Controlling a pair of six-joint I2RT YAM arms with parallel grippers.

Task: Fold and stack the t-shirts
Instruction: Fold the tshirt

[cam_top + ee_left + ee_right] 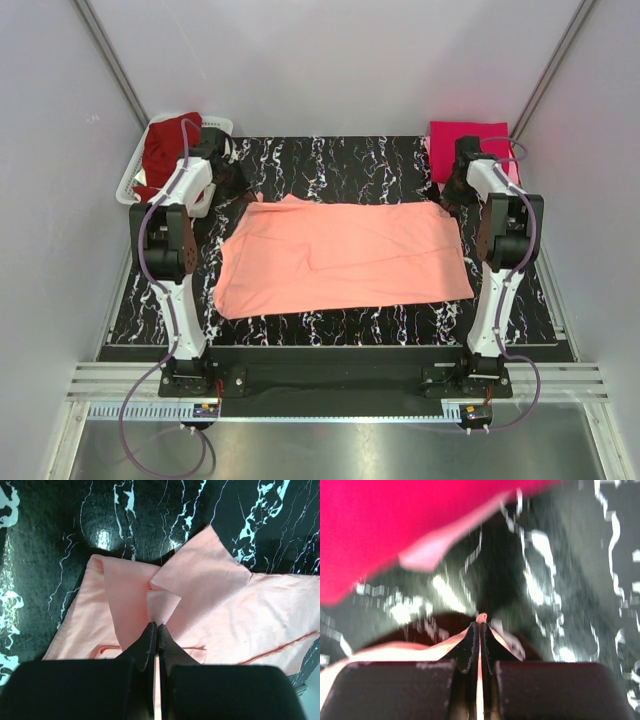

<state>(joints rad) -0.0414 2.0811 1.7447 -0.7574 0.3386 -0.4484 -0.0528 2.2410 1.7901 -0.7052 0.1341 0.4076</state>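
The peach tee (340, 255) lies spread flat across the middle of the marbled surface (330, 325), its near hem toward the arm bases and only lightly wrinkled. It looks light, soft and limp, so it will likely sag and drape from any pinch. Corners and hem edges seem the sensible holds, two at once to keep an edge straight. At the tee's far left corner the left pincer (156, 625) is closed on a small raised fold of the cloth. At the far right corner the right pincer (480, 625) is likewise closed, with a sliver of peach cloth between its tips. Farther back, a maroon tee (165, 150) sits in the basket (128, 186) at left, and a crimson tee (465, 135) lies folded at right.
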